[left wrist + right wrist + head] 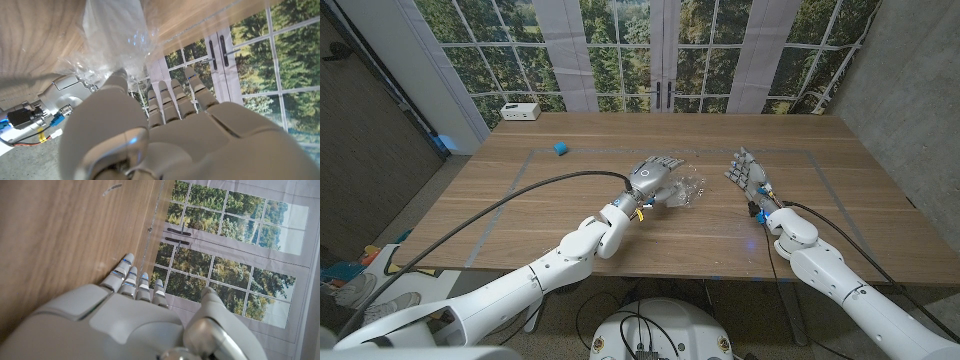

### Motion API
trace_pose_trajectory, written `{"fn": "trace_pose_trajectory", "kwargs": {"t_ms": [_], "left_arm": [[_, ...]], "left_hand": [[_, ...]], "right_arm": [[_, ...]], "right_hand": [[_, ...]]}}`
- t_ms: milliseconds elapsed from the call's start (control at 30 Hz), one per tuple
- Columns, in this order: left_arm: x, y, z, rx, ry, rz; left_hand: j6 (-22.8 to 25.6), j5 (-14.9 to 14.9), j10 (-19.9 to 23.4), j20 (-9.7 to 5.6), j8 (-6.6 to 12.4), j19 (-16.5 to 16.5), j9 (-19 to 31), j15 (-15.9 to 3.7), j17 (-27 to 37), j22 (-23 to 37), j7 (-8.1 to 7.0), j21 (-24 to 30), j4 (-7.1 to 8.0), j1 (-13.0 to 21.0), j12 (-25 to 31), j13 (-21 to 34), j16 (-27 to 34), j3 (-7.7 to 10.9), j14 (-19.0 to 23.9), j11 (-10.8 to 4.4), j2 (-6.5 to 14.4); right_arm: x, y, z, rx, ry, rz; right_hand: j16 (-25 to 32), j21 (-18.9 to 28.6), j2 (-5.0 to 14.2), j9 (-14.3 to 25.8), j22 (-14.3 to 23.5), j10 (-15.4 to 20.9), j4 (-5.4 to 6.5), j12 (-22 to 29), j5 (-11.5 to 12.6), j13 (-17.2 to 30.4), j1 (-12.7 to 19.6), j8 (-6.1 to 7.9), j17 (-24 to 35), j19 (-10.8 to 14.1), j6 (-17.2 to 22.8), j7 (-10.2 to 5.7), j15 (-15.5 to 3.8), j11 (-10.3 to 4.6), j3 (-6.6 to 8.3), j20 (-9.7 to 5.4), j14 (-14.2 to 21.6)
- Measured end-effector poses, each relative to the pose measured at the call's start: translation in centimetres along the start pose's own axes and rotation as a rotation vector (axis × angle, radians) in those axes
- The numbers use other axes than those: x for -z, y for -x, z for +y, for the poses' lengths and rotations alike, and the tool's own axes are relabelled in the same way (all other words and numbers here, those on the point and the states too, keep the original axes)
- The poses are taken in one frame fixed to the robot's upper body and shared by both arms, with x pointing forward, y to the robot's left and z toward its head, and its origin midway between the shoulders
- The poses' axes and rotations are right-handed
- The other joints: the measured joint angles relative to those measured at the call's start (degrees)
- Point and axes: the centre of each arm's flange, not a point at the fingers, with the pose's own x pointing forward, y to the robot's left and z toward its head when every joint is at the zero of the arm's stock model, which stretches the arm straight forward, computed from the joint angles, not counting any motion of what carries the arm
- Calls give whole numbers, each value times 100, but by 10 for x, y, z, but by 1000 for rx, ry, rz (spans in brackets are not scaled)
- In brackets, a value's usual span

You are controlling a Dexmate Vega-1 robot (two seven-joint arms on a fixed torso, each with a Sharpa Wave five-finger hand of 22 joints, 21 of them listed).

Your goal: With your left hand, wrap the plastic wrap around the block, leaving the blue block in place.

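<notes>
Our left hand [655,178] opens with crumpled plastic wrap [686,190] just beside its fingertips; any block inside is hidden, so wrapping looks underway. The blue block [560,148] sits untouched, well apart. Our right hand [748,172] waits, fingers spread and holding nothing.

plastic wrap [686,189]: clear, crumpled, mid-table | blue block [560,149]: small, far-left, well apart

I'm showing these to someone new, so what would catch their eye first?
Most likely the crinkled plastic wrap at the middle of the wooden table, with the left hand beside it. Next, the right hand standing just to its right, fingers apart, holding nothing. Then the small blue block alone toward the far left.
</notes>
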Motion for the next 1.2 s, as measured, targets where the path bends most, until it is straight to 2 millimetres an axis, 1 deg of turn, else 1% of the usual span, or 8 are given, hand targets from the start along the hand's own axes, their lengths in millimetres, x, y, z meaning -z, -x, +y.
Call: {"fn": "trace_pose_trajectory", "kwargs": {"t_ms": [400,467,567,767,900,1067,1133,1200], "left_arm": [[-8,-11,-6,42,0,-75],[-11,-12,-6,47,15,-101],[-16,-13,-6,48,37,-138],[-11,-16,-10,23,86,-198],[-11,-16,-9,-36,175,-239],[-9,-14,-5,-106,237,-268],[-9,-15,-2,-115,241,-272],[-11,-16,0,-115,240,-277]], "left_hand": [[-616,12,-1041,-70,-44,-793,-93,192,-27,-42,-63,-329,865,-864,-104,-306,-65,414,-1103,42,88],[-685,12,-1106,-71,-44,-888,-113,211,-27,-42,-86,-374,1027,-1098,-104,-354,-65,399,-1188,21,32],[-834,-17,-1245,-65,-44,-1076,-122,213,-42,-69,-156,-466,1195,-1750,-98,-456,-56,161,-1306,-19,-184],[-654,-17,-998,263,33,-1197,-146,346,-42,-65,-236,-515,1158,-2690,89,-535,91,-321,-957,56,-507],[-133,-17,-539,406,196,-1123,-129,323,-31,-53,-124,-515,1062,-2980,267,-522,135,-416,-613,107,-492],[227,-13,-299,365,245,-981,-130,236,-44,-68,-103,-488,739,-2815,323,-467,135,-261,-420,64,-466],[197,35,-301,286,236,-902,-130,218,-67,-69,-134,-487,515,-2538,324,-463,109,-75,-436,62,-359],[113,96,-323,195,153,-811,-130,171,-70,-69,-147,-480,225,-2152,300,-463,42,287,-508,42,-132]], "right_arm": [[0,1,0,-3,-3,1],[0,1,0,-3,-3,1],[1,1,0,-4,-4,1],[0,1,0,-3,-7,0],[1,1,-1,-1,-8,2],[0,0,-2,2,-9,4],[1,-1,-2,2,-9,4],[1,-1,-2,3,-10,3]], "right_hand": [[0,0,-32,0,0,0,0,0,0,0,32,0,0,0,0,0,0,0,0,0,0],[0,0,-32,0,0,0,0,0,0,0,32,0,0,0,0,0,0,0,0,0,0],[0,0,-32,0,0,0,0,0,0,0,31,0,0,0,0,0,0,0,0,0,0],[0,1,-32,0,2,0,0,0,0,0,31,0,0,0,0,0,0,0,0,-1,0],[0,3,-31,0,3,0,0,0,0,0,31,0,0,1,0,0,0,0,0,-2,0],[0,9,-31,0,4,0,0,0,0,0,31,0,0,10,0,0,0,0,0,-11,0],[0,1,-31,0,5,0,0,0,0,0,31,0,0,10,0,0,0,0,0,-11,0],[0,-12,-31,0,5,0,0,0,0,0,31,0,0,10,0,0,0,0,0,-11,0]]}}
